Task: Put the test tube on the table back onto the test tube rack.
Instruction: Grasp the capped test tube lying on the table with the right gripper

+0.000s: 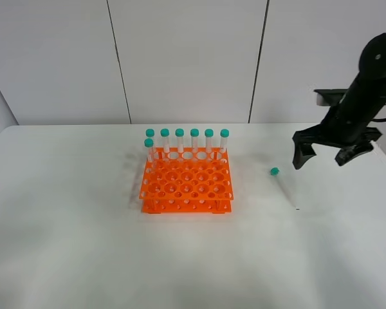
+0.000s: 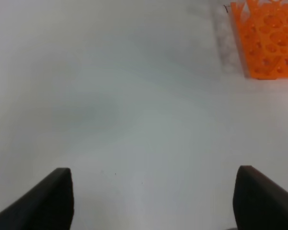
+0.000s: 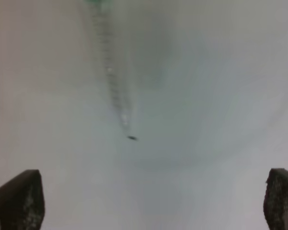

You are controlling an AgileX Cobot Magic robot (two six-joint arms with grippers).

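The test tube [image 1: 285, 188] lies on the white table [image 1: 83, 225], to the right of the orange test tube rack [image 1: 186, 183], with its teal cap toward the back and its tip toward the front. My right gripper [image 1: 324, 155] hovers open and empty above the table, just right of and behind the tube. In the right wrist view the tube [image 3: 113, 81] is blurred, and it lies ahead of the open right gripper [image 3: 151, 199]. My left gripper [image 2: 153, 201] is open and empty over bare table. The left wrist view shows a corner of the rack [image 2: 269, 43].
Several identical teal-capped tubes [image 1: 186, 140] stand upright along the back rows of the rack. A white panelled wall runs behind the table. The left arm is outside the exterior high view.
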